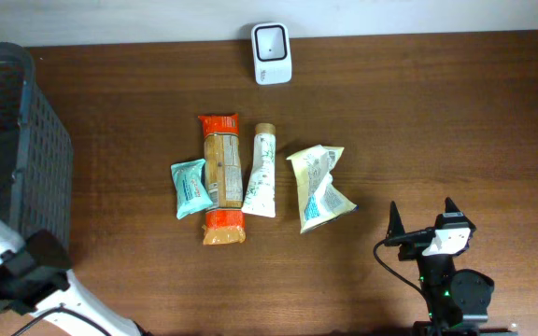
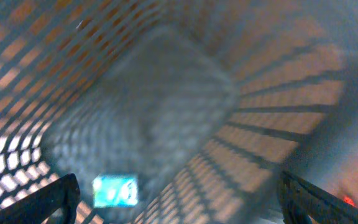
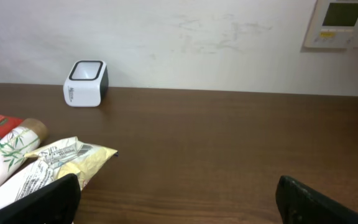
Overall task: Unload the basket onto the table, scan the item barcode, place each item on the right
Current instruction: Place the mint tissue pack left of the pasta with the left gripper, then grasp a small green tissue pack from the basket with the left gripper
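So, my left gripper [image 2: 179, 182] looks down into the basket [image 1: 40, 159] at far left, fingers spread wide, with a blurry teal item [image 2: 115, 190] on its floor. My right gripper [image 1: 421, 211] sits lower right, equally wide, empty. The scanner [image 1: 272, 53] is at top centre.

Table [image 1: 456, 112] is showing dark brown wood grain. Scanner [image 1: 272, 53] is showing white, black window. Basket [image 1: 35, 159] is showing dark grey lattice. Cracker pack [image 1: 222, 177] is wearing orange-red ends; small packet [image 1: 191, 187] teal; tube [image 1: 261, 175] white, green leaves (tan cap); crumpled bag [image 1: 318, 185] pale yellow.
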